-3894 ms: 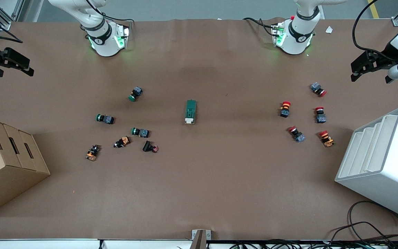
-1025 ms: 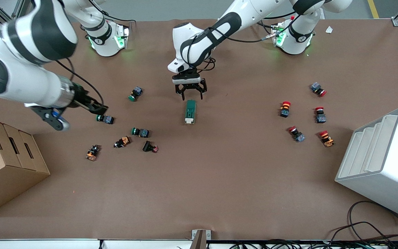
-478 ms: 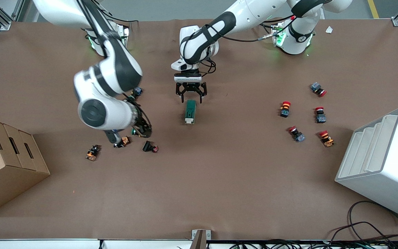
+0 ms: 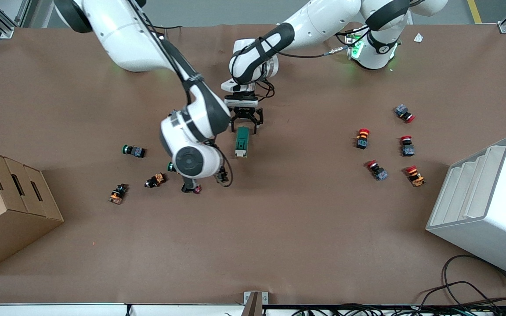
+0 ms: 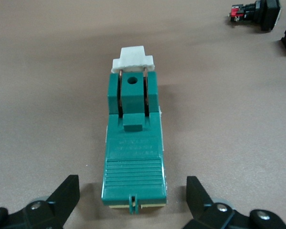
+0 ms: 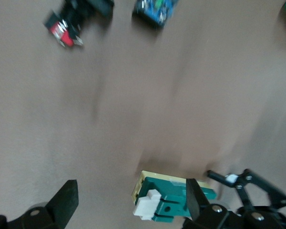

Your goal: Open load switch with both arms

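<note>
load switch (image 5: 133, 157) embossed lettering too faint to read, no other text

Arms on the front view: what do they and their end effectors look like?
Both arms are glossy white with black joint bands and black cables alongside. Each base glows green. The left end effector and right end effector are black, two-fingered.

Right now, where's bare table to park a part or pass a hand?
Bare: the strip between the load switch and the red push-buttons, and the band nearest the front camera. Crowded: the green and orange push-buttons under the right gripper; left gripper straddles the switch.
</note>
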Controlling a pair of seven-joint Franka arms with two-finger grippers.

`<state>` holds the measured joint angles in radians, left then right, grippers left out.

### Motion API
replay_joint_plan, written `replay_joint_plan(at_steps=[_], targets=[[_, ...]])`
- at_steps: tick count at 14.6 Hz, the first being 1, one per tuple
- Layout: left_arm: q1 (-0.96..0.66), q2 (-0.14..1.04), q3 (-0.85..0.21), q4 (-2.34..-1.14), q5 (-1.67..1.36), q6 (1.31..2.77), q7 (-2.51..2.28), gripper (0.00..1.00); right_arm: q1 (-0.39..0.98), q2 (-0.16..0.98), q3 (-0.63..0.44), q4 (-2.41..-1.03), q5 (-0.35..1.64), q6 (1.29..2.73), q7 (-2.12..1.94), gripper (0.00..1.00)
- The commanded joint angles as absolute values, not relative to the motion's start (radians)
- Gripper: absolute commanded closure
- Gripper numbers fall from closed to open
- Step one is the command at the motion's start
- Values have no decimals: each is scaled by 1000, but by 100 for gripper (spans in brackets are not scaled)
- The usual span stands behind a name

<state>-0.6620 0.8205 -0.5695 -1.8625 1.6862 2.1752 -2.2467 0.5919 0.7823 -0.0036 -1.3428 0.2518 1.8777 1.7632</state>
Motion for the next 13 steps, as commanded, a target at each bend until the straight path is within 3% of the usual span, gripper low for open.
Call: replay_joint_plan(at_steps=[1,8,13], targets=[[-666,831,-565,-1861,1701,2178,-2263,1,624,821,-12,-1312,267,1881,1810,0],[-675,854,-563,-1871,1704,2171,-2292,0,724,834,-12,-1344,267,1859,1861,0],[-687,867,-551,-1873,1749,2171,-2364,0,721,824,-12,-1333,265,1698,1875,0]])
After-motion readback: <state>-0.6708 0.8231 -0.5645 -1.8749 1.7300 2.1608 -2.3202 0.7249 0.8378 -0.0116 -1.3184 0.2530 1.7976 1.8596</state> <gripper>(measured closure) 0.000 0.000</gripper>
